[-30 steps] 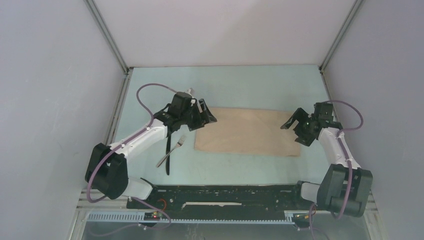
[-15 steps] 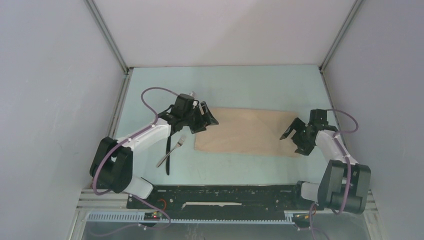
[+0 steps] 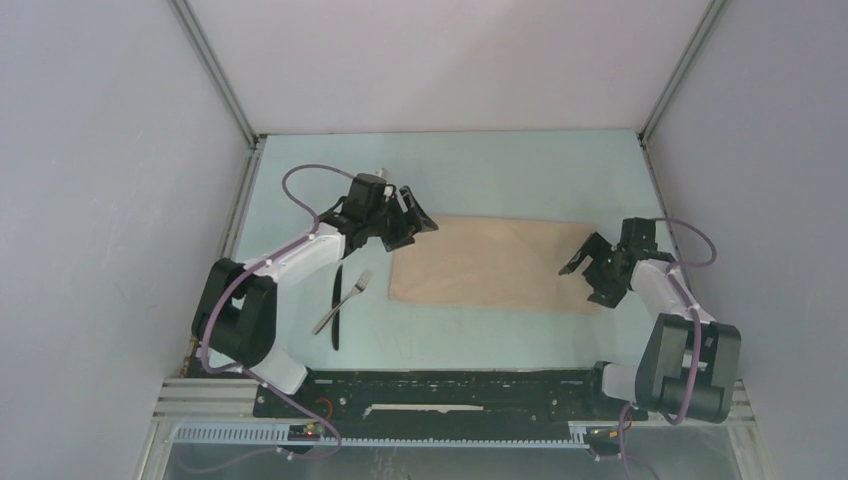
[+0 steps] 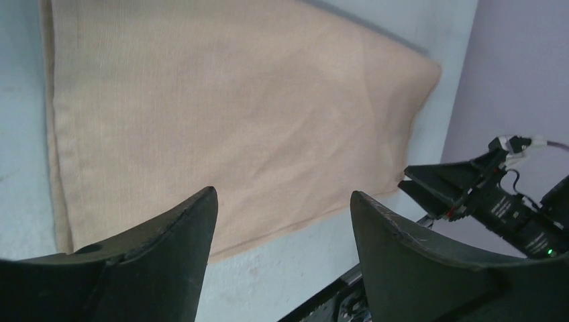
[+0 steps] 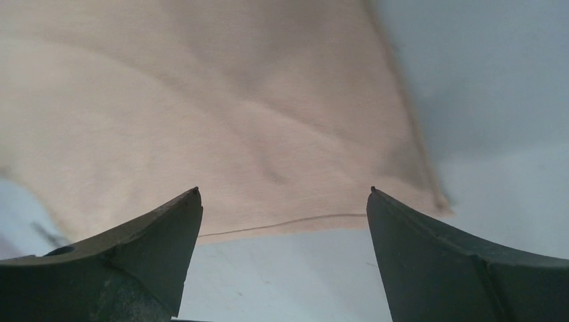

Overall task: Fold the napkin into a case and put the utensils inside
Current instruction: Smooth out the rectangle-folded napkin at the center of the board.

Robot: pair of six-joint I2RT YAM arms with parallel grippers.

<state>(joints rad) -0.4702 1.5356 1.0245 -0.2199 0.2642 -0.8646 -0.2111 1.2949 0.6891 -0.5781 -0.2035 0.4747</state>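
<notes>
The beige napkin (image 3: 490, 265) lies flat on the pale table as a wide rectangle; its near edge shows two layers (image 5: 282, 225). My left gripper (image 3: 420, 222) hovers open over its far-left corner with nothing between the fingers, and the cloth (image 4: 221, 100) spreads out below it. My right gripper (image 3: 577, 287) stands open at the near-right corner, its fingertips straddling the cloth's edge (image 5: 284, 190) without holding it. Left of the napkin, the black knife (image 3: 335, 305) and silver fork (image 3: 345, 298) lie crossed over each other.
Grey walls close in the table on three sides. A black rail (image 3: 450, 390) with the arm bases runs along the near edge. The right arm (image 4: 496, 201) shows in the left wrist view beyond the napkin.
The left gripper has shifted a little toward the far side at the napkin's left end. The right gripper has come down and nearer, to the napkin's near-right corner, and is still moving.
</notes>
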